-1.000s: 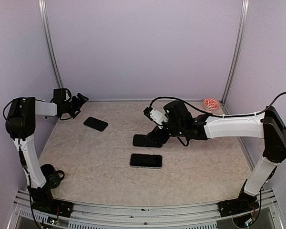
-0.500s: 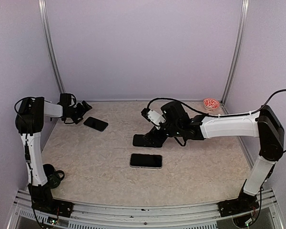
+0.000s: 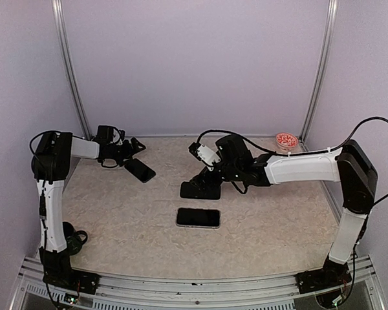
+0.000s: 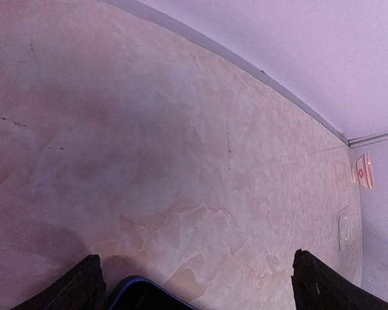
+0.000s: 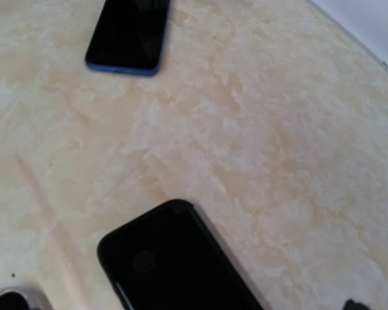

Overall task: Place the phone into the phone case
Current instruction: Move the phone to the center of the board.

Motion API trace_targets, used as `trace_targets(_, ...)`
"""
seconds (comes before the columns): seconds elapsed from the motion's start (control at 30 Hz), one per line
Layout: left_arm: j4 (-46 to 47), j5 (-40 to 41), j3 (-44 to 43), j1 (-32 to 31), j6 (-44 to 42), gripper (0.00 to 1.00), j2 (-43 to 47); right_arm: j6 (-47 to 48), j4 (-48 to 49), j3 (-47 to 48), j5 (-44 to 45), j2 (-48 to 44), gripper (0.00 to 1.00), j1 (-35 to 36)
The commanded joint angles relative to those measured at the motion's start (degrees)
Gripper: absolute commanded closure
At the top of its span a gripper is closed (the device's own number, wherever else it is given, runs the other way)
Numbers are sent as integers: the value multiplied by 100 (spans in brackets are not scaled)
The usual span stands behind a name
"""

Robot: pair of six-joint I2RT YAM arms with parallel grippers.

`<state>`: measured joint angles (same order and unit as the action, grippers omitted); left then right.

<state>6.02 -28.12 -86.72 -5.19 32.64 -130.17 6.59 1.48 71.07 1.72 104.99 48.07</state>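
Note:
A blue-edged phone (image 3: 140, 170) lies screen up at the back left. My left gripper (image 3: 137, 150) hangs open just behind it. In the left wrist view one corner of the phone (image 4: 139, 296) shows between the two fingertips (image 4: 90, 283), close to the left one. The black phone case (image 3: 200, 189) lies flat mid-table. My right gripper (image 3: 207, 179) is over its middle, open and holding nothing. The right wrist view shows the case (image 5: 174, 258) below the camera and the blue-edged phone (image 5: 128, 35) farther off.
A second, silver-edged phone (image 3: 198, 217) lies in front of the case, and its corner shows in the right wrist view (image 5: 6, 300). A small red-and-white dish (image 3: 286, 139) sits at the back right corner. A black mug stands by the left arm's base. Walls close three sides.
My left gripper has swung right along the back wall to the blue-edged phone, which now lies a little farther right and turned. My right gripper edged slightly left over the case.

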Motion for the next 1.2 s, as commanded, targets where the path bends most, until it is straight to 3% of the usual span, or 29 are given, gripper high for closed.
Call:
trace_targets(0.0,-456,-295,32,-260,-357,2,-150,50,102,143,-116,99,0,-59)
trace_targets(0.4,265,-838,1554,-935,-41,2,704,-106,11,146,-162,151,1,-79)
trace_targets(0.73,1819,-1298,3448,-1064,784,2,1882,-281,-6,408,-624,575,1,-79)
trace_targets(1.17,1598,-1180,3986,-997,737,1,4008,575,-265,1411,-1183,1528,1,39)
